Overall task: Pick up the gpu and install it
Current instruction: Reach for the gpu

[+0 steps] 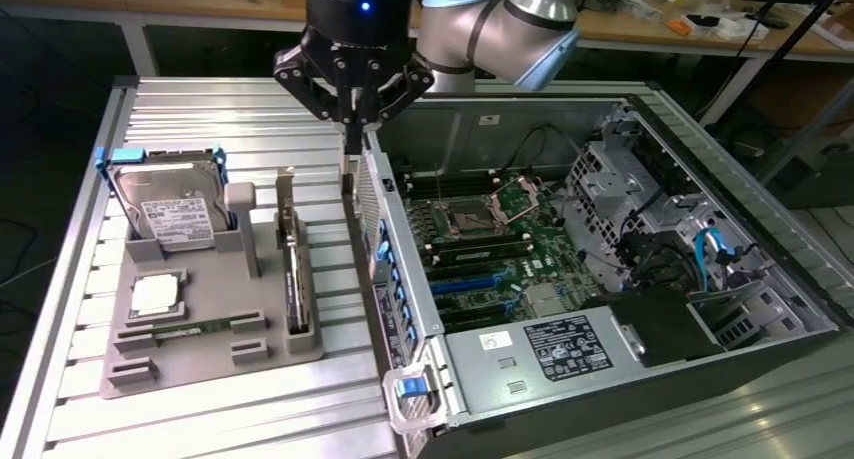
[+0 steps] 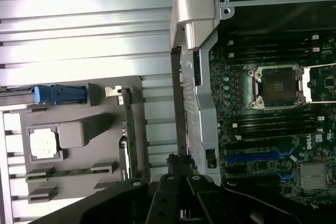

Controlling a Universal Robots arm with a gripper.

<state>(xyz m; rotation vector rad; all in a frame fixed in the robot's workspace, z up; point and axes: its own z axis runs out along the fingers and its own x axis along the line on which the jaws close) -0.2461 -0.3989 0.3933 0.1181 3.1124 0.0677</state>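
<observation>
**Gripper narrow beside the case, gpu in its holder**

Exterior view: the gripper (image 1: 352, 144) hangs with its fingers drawn narrowly together. It is over the tabletop (image 1: 200, 109), between the grey holder (image 1: 200, 364) and the open computer case (image 1: 400, 309), close to the case's side. The gpu (image 1: 292, 279) stands on edge along the holder's edge nearest the case, apart from the gripper, with its silvery bracket (image 1: 284, 194) at the end nearer the gripper. A hard drive (image 1: 167, 214) leans at the holder's corner on the exterior view's left, and a processor chip (image 1: 155, 294) lies beside it.

Wrist view: the gripper (image 2: 179, 169), fingers close together, sits above the computer case (image 2: 202, 103) at its edge. The gpu (image 2: 128, 135) stands in the holder (image 2: 100, 129), at the edge facing the case. The processor socket (image 2: 277, 86) sits on the motherboard inside the case
</observation>
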